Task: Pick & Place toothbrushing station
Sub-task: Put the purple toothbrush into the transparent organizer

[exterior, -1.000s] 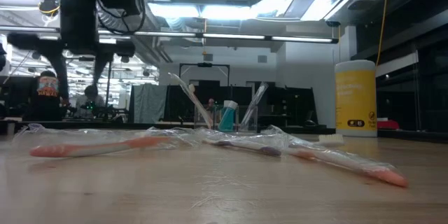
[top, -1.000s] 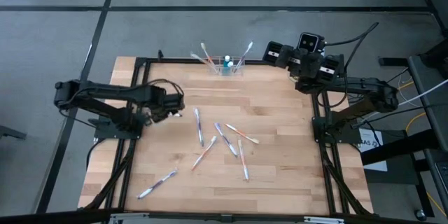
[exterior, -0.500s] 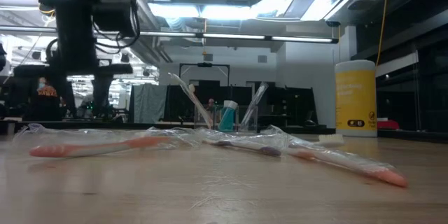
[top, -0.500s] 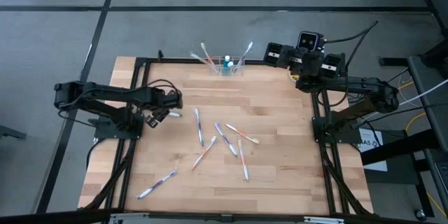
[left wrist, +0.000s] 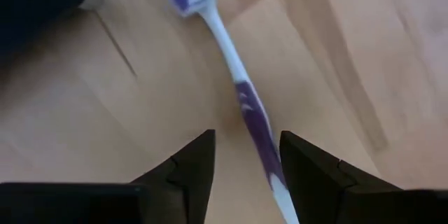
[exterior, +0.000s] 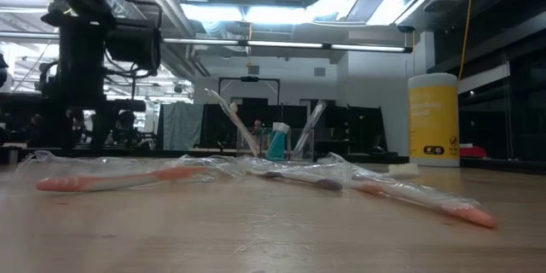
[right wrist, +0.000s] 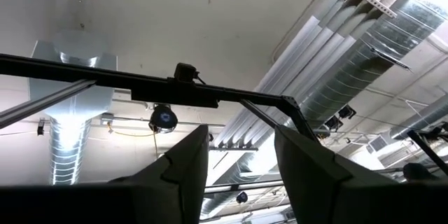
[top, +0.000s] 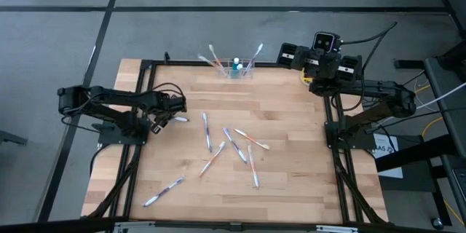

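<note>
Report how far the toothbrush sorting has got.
Done: several toothbrushes stand in the clear plastic holder. In hand: the left gripper hovers, fingers open, over a purple-and-white toothbrush, not gripping it. Left: several more lie loose on the wooden table. The right gripper points upward.

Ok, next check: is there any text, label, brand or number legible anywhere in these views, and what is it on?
Only part of the white label beside the right arm's base, high view, can be read: 'A5 2'.
Yellow cylinder at the table's far edge, low view: dark print and a small mark on its label, too small and blurred to read.
Toothbrushes, including the purple-handled one below the left hand: no legible lettering.
Toothbrushing station: no label visible.
</note>
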Controlling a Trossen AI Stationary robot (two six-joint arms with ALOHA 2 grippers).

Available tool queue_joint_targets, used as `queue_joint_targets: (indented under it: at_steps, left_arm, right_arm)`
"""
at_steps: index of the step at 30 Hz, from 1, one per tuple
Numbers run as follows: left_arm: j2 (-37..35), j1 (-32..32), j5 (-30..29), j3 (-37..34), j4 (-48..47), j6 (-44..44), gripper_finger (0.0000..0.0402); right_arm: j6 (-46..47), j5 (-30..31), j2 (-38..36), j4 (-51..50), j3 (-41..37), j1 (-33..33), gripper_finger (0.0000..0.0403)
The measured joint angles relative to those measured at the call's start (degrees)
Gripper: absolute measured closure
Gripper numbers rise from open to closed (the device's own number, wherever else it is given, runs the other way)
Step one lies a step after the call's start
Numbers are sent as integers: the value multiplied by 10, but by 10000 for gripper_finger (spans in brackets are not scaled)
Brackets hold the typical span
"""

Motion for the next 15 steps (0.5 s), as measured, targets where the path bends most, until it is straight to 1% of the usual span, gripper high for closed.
queue_joint_targets:
  at_steps: [4,11,15]
  left_arm:
    - [-4,19,4,-24,26,-1,253]
    - [-3,54,6,-25,27,5,258]
    - [-2,62,-10,-26,33,14,262]
  right_arm:
    - [-3,2,-4,-1,0,0,237]
    - [-5,12,-8,-1,0,0,237]
    - [-8,13,-8,-1,0,0,237]
